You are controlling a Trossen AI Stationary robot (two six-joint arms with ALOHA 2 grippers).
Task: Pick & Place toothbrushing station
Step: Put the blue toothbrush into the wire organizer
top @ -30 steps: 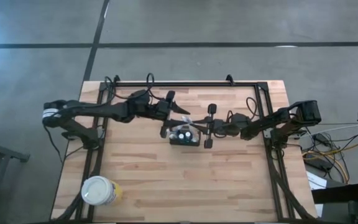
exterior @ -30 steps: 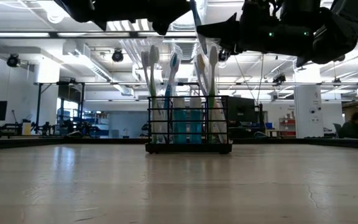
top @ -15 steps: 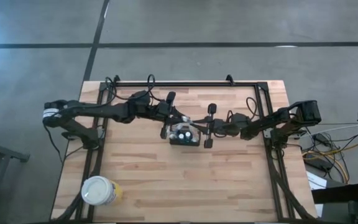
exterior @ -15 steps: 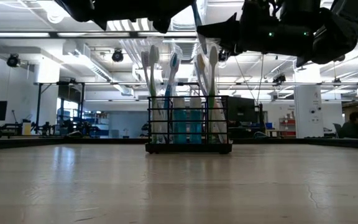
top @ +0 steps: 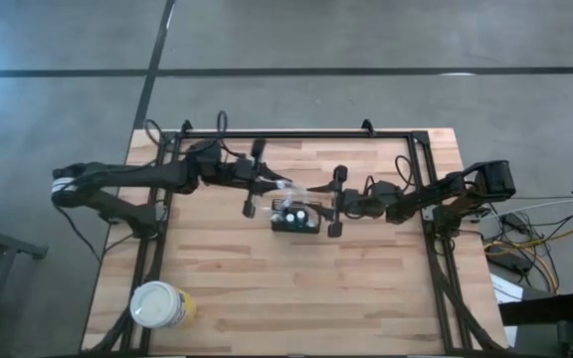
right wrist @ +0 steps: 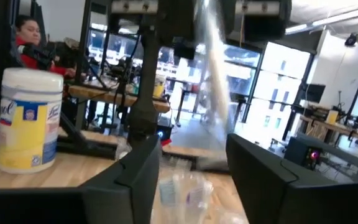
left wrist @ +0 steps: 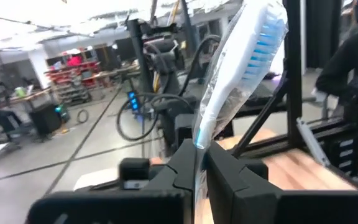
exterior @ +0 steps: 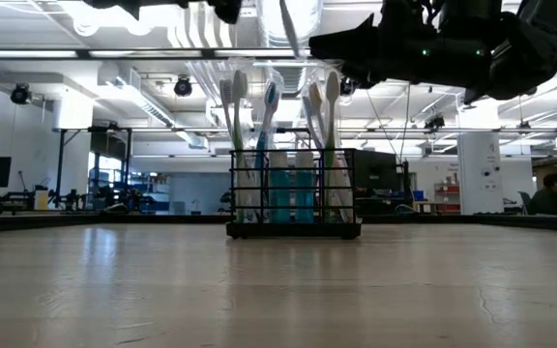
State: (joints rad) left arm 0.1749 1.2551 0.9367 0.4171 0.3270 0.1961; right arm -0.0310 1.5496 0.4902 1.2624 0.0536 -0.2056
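Observation:
The toothbrushing station [top: 296, 215], a black mesh caddy [exterior: 293, 193], stands mid-table with several toothbrushes upright in it. Above its far side my left gripper [top: 264, 187] is shut on a toothbrush in a clear wrapper [top: 294, 187], which has a white handle and blue bristles [left wrist: 263, 37]. My right gripper [top: 332, 203] stands open just right of the caddy. In the right wrist view the wrapped brush [right wrist: 213, 93] shows ahead of the gap between its fingers [right wrist: 135, 177], apart from them. My left gripper pinches the wrapped toothbrush's neck between its two fingers. The fingers come about level from the table's left, and the brush stands upright across them, bristle head above and handle hanging below. The brush is lifted clear above the caddy.
A round white tub with a yellow label [top: 160, 304] stands near the table's front left corner. A black frame rail [top: 296, 134] runs along the table's far edge and down both sides. Cables [top: 401, 169] lie by the right arm.
My left gripper has gone up and toward the table's left edge with the wrapped toothbrush. The brush has risen with it and come away from my right gripper. My right arm has kept its place beside the caddy.

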